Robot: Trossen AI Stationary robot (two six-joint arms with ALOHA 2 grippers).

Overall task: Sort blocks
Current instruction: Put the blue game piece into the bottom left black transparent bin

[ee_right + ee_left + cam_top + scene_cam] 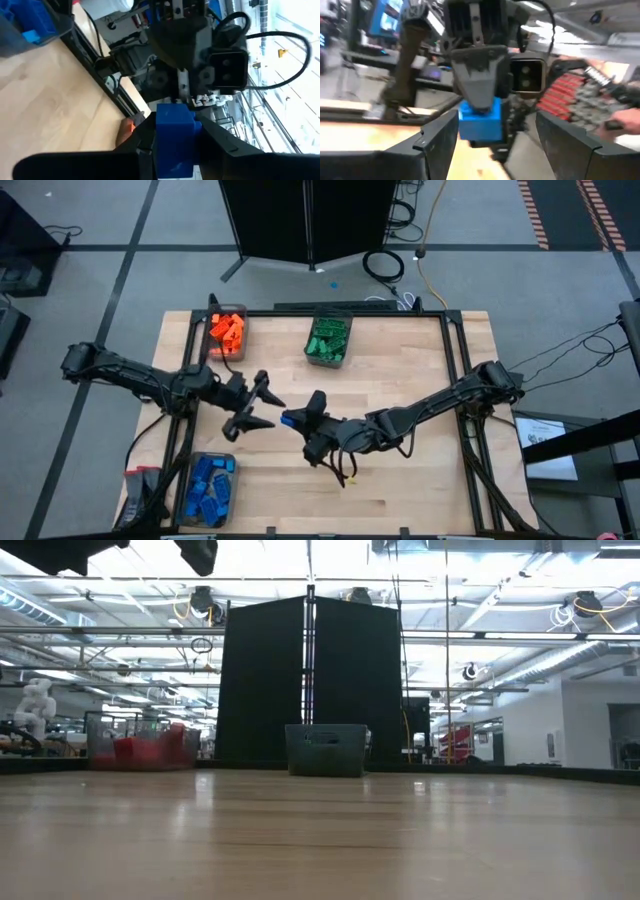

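A blue block [291,419] hangs above the middle of the wooden table [400,480], with my right gripper [299,421] shut on it. My left gripper [270,410] faces it from the table's left, open, its fingertips on either side just short of the block and touching nothing. In the left wrist view the block [480,119] shows between my left gripper's [496,125] spread fingers, a little farther off. The right wrist view shows the block [172,137] in my right gripper [175,131]. My right gripper pinches the blue block by two opposite sides [159,131] between its two fingers. The fingers come nearly level from the table's right and point toward my left gripper. The block sticks out past the fingertips [481,95] and is lifted clear of the table.
Three bins stand on the table. One with orange blocks [228,332] is at the far left, one with green blocks [328,338] at the far middle, and one with blue blocks [208,488] at the near left. Bare wood lies to the right.
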